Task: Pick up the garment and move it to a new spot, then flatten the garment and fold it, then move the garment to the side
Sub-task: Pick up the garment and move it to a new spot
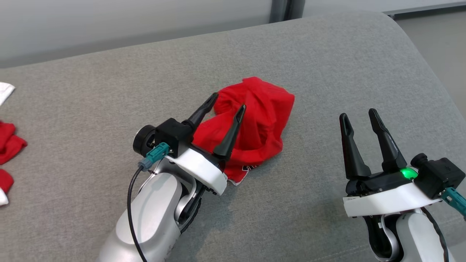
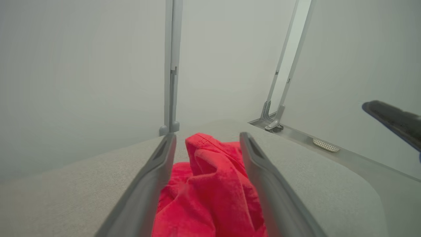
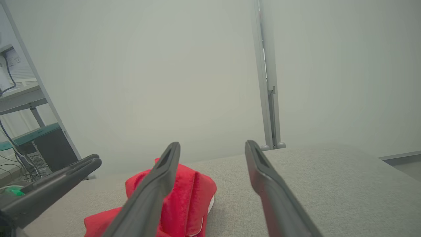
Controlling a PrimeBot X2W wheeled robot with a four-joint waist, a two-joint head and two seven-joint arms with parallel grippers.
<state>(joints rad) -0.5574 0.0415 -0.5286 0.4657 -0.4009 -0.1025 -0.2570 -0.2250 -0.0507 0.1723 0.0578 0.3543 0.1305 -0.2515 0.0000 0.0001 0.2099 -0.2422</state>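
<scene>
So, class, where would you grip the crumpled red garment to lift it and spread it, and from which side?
Probably the near hem of the garment, where a white-trimmed edge sticks out onto the cushion. Come in low from the robot's side. The rest is bunched folds, so a pinch there would likely take several layers.

Matt cloth garment [image 1: 262, 109] (woven cushion [image 1: 327, 65])

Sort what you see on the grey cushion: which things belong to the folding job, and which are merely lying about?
Job: red garment, left gripper, right gripper.
Lying about: red cloths and white cloth at the left edge.
</scene>
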